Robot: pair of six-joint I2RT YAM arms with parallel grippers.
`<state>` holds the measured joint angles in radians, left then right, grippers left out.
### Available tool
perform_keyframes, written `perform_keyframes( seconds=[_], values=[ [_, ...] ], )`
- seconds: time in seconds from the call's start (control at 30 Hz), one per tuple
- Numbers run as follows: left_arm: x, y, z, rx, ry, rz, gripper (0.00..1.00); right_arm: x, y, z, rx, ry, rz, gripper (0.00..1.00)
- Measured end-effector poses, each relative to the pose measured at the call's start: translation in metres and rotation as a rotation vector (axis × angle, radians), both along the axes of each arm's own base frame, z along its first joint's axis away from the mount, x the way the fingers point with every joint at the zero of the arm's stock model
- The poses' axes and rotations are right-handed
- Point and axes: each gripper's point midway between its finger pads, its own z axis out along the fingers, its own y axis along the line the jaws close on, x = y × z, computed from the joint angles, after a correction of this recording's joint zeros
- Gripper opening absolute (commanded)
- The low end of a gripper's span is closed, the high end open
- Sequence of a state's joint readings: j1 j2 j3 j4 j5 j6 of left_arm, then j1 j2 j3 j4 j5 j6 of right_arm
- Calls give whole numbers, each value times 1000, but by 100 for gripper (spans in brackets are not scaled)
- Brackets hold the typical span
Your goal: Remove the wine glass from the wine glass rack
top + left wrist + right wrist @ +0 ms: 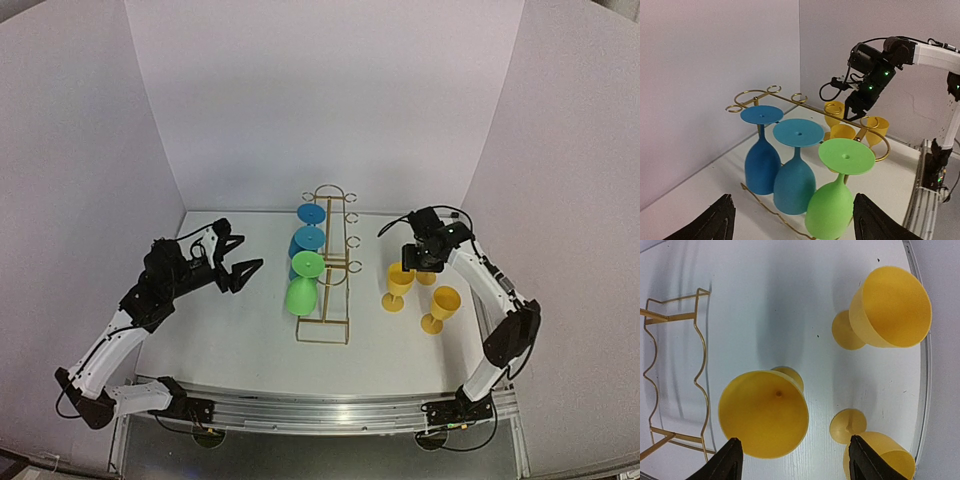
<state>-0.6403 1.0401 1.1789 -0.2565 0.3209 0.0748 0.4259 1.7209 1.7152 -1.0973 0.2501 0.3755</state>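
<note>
A white table (240,340), walled in white on three sides, carries a gold wire rack (322,342) standing lengthwise near its middle. To the rack's right, three yellow glasses stand upright on their feet, apart from one another: one glass (765,415) just beside the rack, a second glass (890,307) closer to the table's near right edge, and a third glass (880,452) behind it, further back.

Plain white walls (320,100) box in a white table (230,340) (evenly lit, soft shadows).
</note>
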Motion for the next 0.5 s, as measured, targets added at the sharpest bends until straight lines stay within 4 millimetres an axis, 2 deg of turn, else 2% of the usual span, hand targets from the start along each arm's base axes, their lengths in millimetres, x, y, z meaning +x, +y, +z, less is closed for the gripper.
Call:
perform_keyframes(
  seconds=[0.1,0.23,0.27,0.4,0.5],
  values=[
    [0,-11,-1,-48,142,-40,78,1,2,21,27,-44,1,81],
    [7,-21,6,-152,340,-59,74,0,5,42,77,-81,-11,82],
    [12,-22,8,-186,401,-59,74,-1,7,45,92,-83,-15,82],
    [32,-29,4,-296,631,-48,84,-5,12,49,141,-70,-35,81],
    [38,-36,-12,-331,778,-41,82,-7,15,48,170,-56,-46,80]
  ],
)
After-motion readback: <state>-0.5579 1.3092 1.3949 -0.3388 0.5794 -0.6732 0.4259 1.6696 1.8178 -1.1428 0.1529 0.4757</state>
